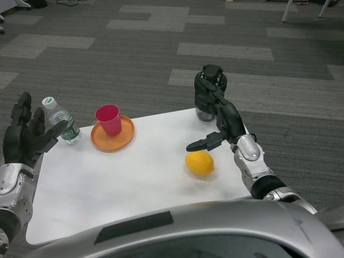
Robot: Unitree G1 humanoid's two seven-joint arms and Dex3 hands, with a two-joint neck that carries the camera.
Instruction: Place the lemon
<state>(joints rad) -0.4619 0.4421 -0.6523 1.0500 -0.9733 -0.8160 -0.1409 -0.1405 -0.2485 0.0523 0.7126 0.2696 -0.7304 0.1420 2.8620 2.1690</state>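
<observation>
Raised at the left edge of the table (pixel 134 183), the left hand (pixel 24 137) is seen with its black fingers spread apart and upright, and nothing is held in it; one finger is stretched toward the water bottle (pixel 60 120), though contact between them cannot be confirmed. That bottle, clear with a white cap and a green label, is stood at the table's far left corner, slightly tilted in the view. Just to its right an orange plate (pixel 113 141) is set on the white tabletop, and a pink cup (pixel 109 119) is stood upright on the plate, open end up. Further right, well apart from the plate, the lemon (pixel 199 163) is found lying on the bare tabletop near the right edge, yellow and whole, with no hand closed around it. Above and beside the lemon the right hand (pixel 217 113) is held over the table's far right corner, its palm turned left and its fingers extended away from the robot. The thumb is pointed left and is set just above the lemon, apart from it, so the hand is shown open and empty. Something dark at the far right corner is mostly hidden behind this hand and cannot be identified. Grey patterned carpet (pixel 226 51) is seen beyond the table.
</observation>
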